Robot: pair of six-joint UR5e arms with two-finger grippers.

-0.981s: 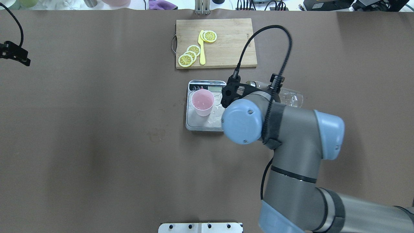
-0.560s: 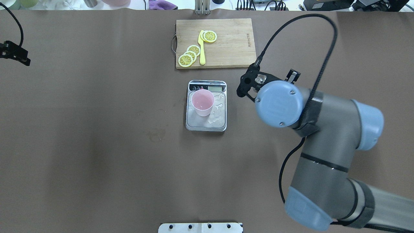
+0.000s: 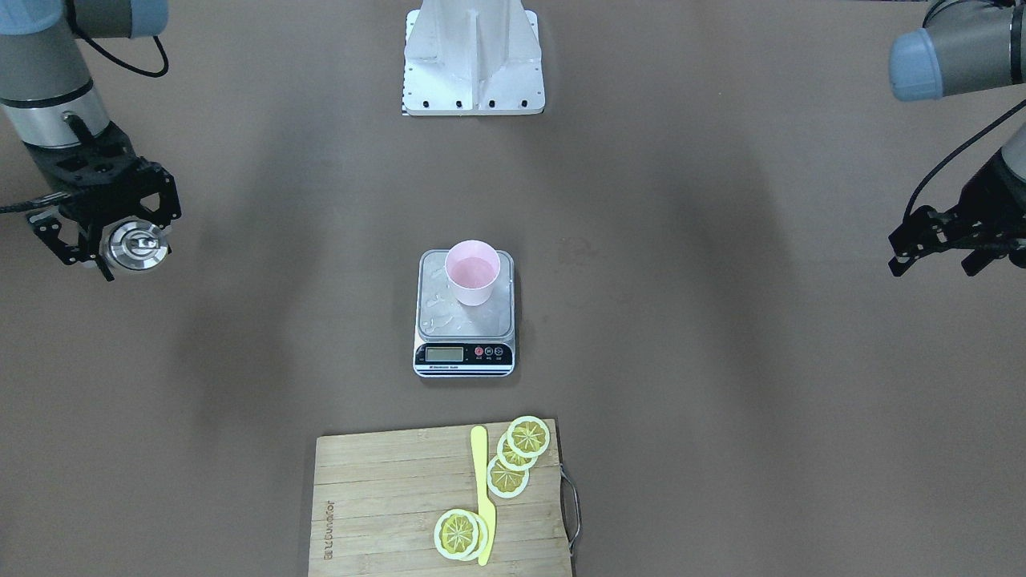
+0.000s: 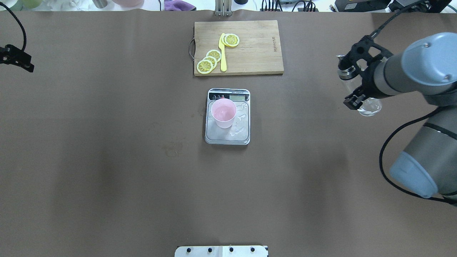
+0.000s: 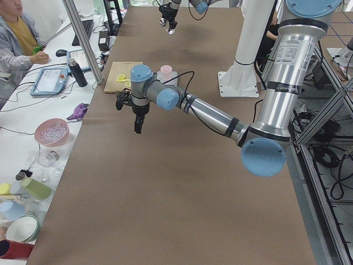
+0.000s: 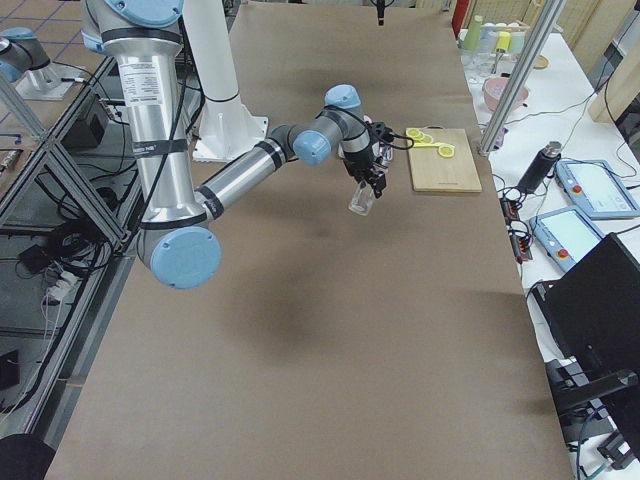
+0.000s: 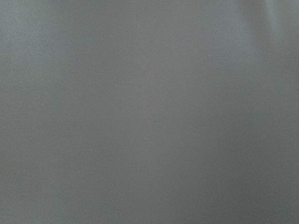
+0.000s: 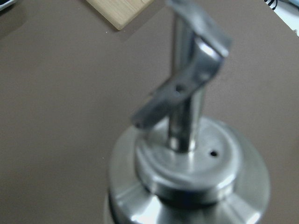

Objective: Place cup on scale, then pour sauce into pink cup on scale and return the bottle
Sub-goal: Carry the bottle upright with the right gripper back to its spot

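Note:
The pink cup (image 4: 223, 113) stands upright on the scale (image 4: 227, 138), near the middle of its platform, with a little clear liquid in it. It also shows in the front view (image 3: 473, 272). Clear drops lie on the scale's platform (image 3: 465, 322). My right gripper (image 4: 349, 84) is shut on the glass bottle (image 4: 369, 106) near the table's right end, far from the scale. The bottle is roughly upright, and its metal cap (image 8: 187, 182) fills the right wrist view. My left gripper (image 4: 18, 61) hangs open and empty at the far left.
A wooden cutting board (image 4: 253, 53) with lemon slices (image 4: 209, 61) and a yellow knife (image 4: 223, 53) lies just beyond the scale. The robot's base plate (image 4: 221, 251) is at the near edge. Clutter lines the bench past the table's far edge.
My right arm has swung from beside the scale out to the table's right end, carrying the bottle and turning it from tilted to roughly upright. The cup, scale and left arm have not moved.

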